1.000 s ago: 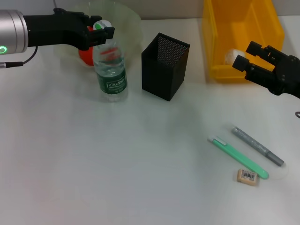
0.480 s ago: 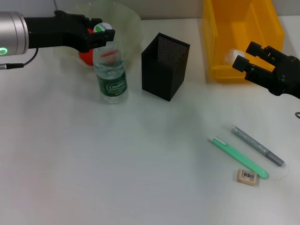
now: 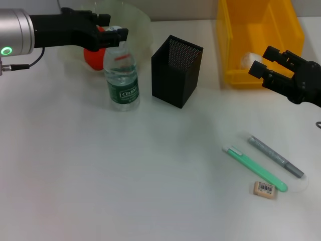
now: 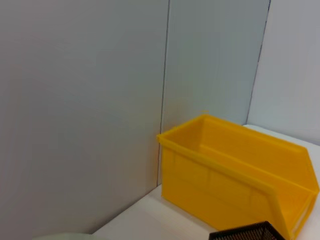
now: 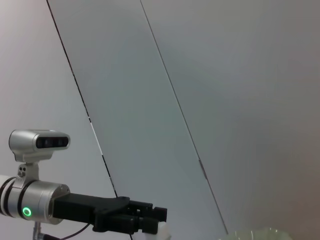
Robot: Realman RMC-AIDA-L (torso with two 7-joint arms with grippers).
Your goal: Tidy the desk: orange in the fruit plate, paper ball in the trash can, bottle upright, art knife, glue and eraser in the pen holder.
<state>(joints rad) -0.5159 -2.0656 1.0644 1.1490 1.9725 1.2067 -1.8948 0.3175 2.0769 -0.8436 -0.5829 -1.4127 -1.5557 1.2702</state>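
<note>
The left gripper [image 3: 114,33], closed on the white cap of the clear plastic green-labelled bottle [image 3: 122,80] standing far left near the pale-green glass fruit plate [image 3: 138,20], should release gently and rise straight, while the open right gripper [image 3: 265,61] waits far right.

We seem to be at a lab test bench. A plain white table [image 3: 125,191] meets bare grey wall panels [image 4: 80,100].

Bottle [image 3: 122,80], pen holder [image 3: 176,71] and trash can [image 3: 258,42] are crowding the counter [image 3: 125,191] far edge; near-left half is lying open; eraser [image 3: 265,189] is sitting near-right.
</note>
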